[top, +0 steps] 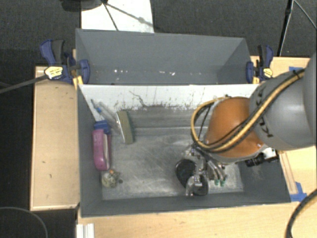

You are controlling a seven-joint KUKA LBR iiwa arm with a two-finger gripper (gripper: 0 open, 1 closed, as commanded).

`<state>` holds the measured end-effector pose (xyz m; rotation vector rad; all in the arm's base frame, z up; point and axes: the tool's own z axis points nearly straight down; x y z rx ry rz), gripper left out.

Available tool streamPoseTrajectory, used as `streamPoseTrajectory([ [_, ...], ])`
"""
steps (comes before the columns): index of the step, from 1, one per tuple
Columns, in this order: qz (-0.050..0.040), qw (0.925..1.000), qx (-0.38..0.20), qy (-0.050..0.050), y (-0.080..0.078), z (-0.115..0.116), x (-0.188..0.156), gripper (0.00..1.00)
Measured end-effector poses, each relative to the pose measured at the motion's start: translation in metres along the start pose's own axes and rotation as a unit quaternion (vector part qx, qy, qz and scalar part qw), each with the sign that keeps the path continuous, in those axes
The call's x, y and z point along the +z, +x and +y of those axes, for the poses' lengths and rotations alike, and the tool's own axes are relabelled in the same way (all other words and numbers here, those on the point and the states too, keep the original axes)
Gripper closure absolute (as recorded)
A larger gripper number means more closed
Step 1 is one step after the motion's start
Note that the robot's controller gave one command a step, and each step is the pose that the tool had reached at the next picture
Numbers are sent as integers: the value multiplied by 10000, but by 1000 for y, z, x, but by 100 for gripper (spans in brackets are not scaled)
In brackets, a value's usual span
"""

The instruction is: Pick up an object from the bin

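The gripper (197,183) is low near the bin's (148,157) front wall, right of centre. A dark round object (182,171) lies just beside it, toward the bin's middle. Its grip cannot be told.

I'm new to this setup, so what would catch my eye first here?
The arm's orange wrist cover dominates the right of the bin, with the gripper down at a black round thing near the front wall. Opposite, a pink oblong thing lies along the left wall.
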<state>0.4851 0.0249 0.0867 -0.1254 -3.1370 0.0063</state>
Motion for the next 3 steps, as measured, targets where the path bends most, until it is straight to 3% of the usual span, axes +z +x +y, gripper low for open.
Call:
streamPoseTrajectory([
  [1,-26,10000,-10,-32,-2,6,-1,100],
  [2,-36,10000,44,-26,-8,1,-40,100],
  [3,-59,10000,42,-33,-12,12,-146,100],
])
